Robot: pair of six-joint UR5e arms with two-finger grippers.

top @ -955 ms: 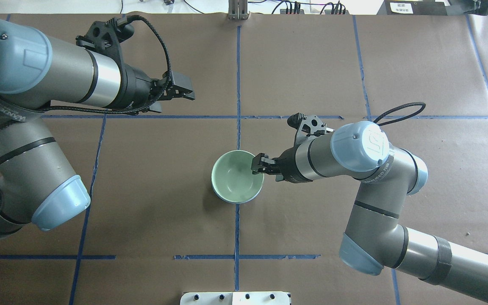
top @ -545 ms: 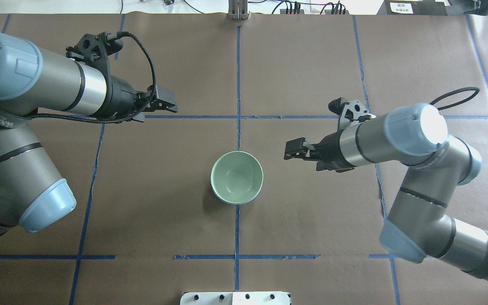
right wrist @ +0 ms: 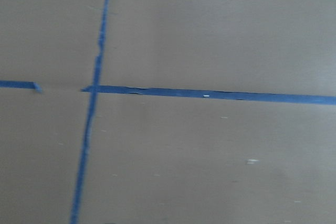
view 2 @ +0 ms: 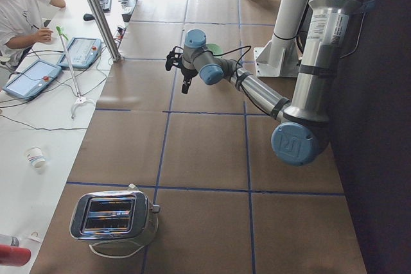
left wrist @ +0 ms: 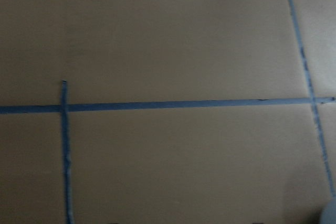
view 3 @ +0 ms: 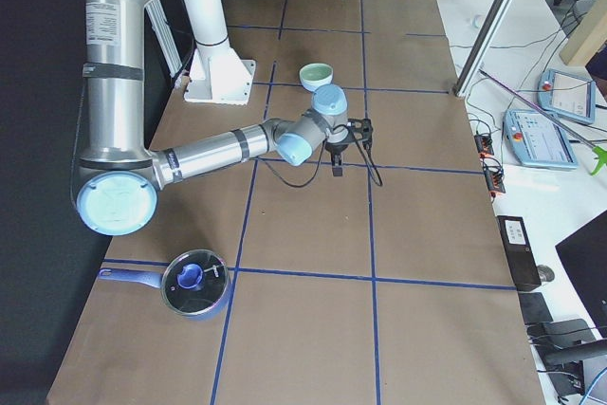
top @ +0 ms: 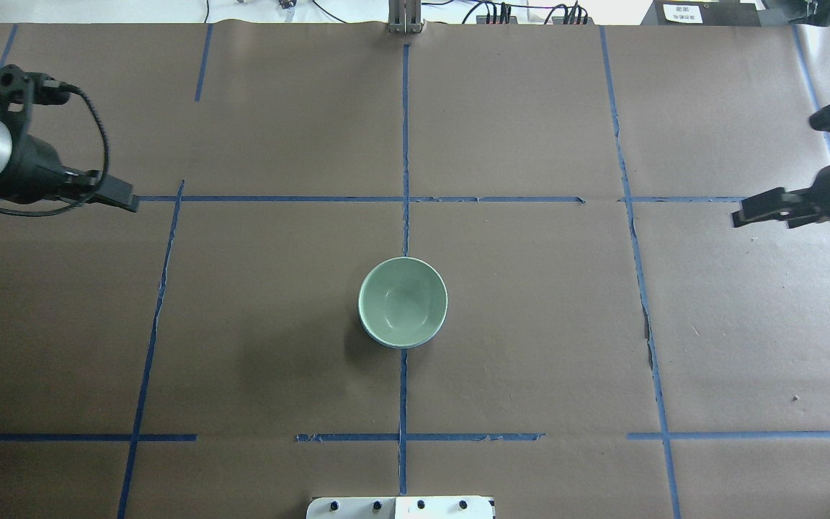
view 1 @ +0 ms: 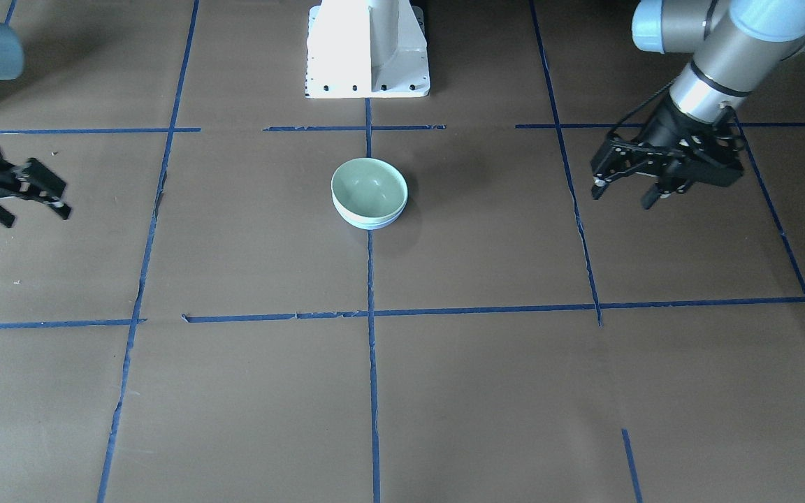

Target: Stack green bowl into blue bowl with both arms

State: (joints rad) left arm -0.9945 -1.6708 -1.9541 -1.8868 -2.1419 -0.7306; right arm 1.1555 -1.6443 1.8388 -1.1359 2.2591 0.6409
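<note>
The green bowl (top: 403,301) sits nested inside the blue bowl (top: 395,345) at the table's centre, on a blue tape line. Only a thin blue edge shows under it; in the front view the green bowl (view 1: 369,187) rests in the blue bowl (view 1: 369,223). My left gripper (top: 121,199) hangs open and empty far to the left, also seen in the front view (view 1: 622,194). My right gripper (top: 745,215) hangs open and empty far to the right, also seen in the front view (view 1: 31,208). Both wrist views show only brown paper and tape, but for a bowl's edge in the corner of the left one.
The white pedestal base (view 1: 367,49) stands in front of the bowls. A toaster (view 2: 114,216) sits at the table's left end, a blue lidded pot (view 3: 194,284) at the right end. An operator (view 2: 19,4) sits beyond the far edge.
My right gripper has let go of the green bowl's rim and pulled far back to the right. My left arm has pulled back to the left. The bowls have stayed put.
</note>
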